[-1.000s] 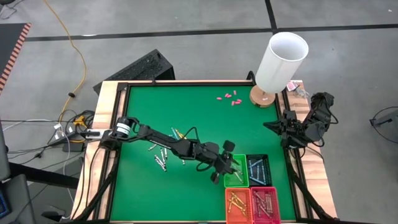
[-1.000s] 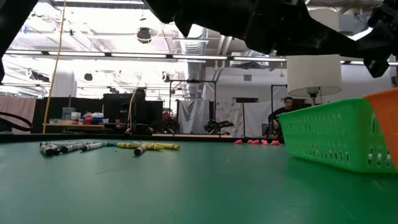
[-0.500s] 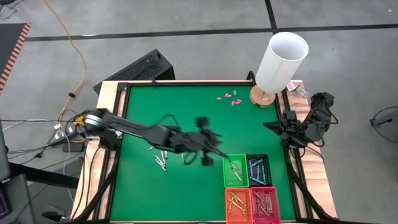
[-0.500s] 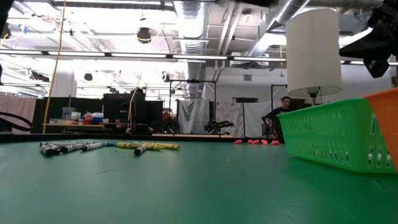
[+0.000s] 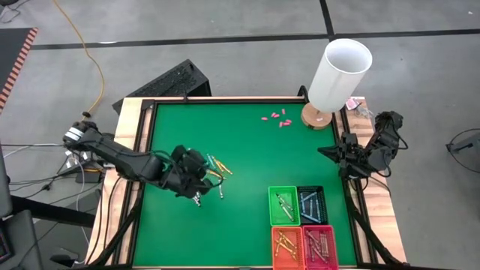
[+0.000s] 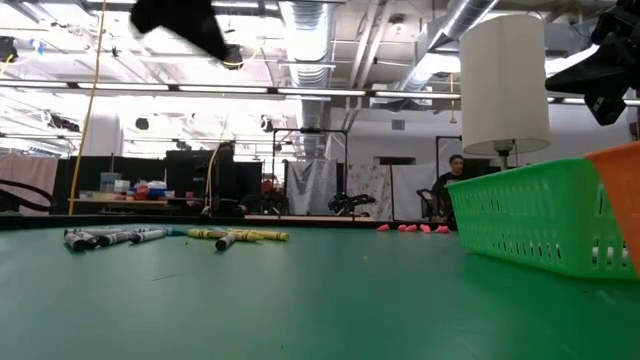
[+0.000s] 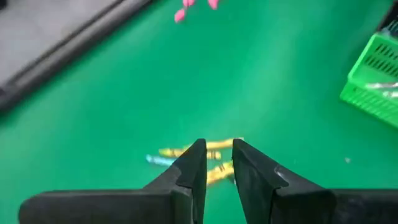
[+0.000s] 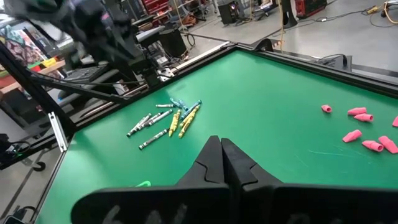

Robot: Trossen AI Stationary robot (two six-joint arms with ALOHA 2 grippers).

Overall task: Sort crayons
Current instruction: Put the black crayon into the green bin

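Loose crayons (image 5: 216, 166) lie flat in a small pile on the green table, left of centre; they also show in the low view (image 6: 150, 236) and the right wrist view (image 8: 165, 121). My left gripper (image 5: 199, 178) hovers above this pile. Its fingers (image 7: 217, 168) stand a narrow gap apart with nothing between them, and yellow and blue crayons (image 7: 208, 149) lie beyond their tips. My right gripper (image 8: 221, 146) is shut and waits at the table's right edge (image 5: 328, 152). More crayons lie in the baskets at the near right.
Four small baskets stand at the near right: green (image 5: 283, 205), black (image 5: 310, 204), orange (image 5: 286, 245) and red (image 5: 319, 246). Pink stubby pieces (image 5: 276, 118) lie near the far edge. A white lamp (image 5: 337, 71) stands at the far right corner.
My left gripper has left the green basket, risen and swung quickly toward the table's left, rolling as it went. It now hangs over the loose crayon pile. The crayons on the table have not moved.
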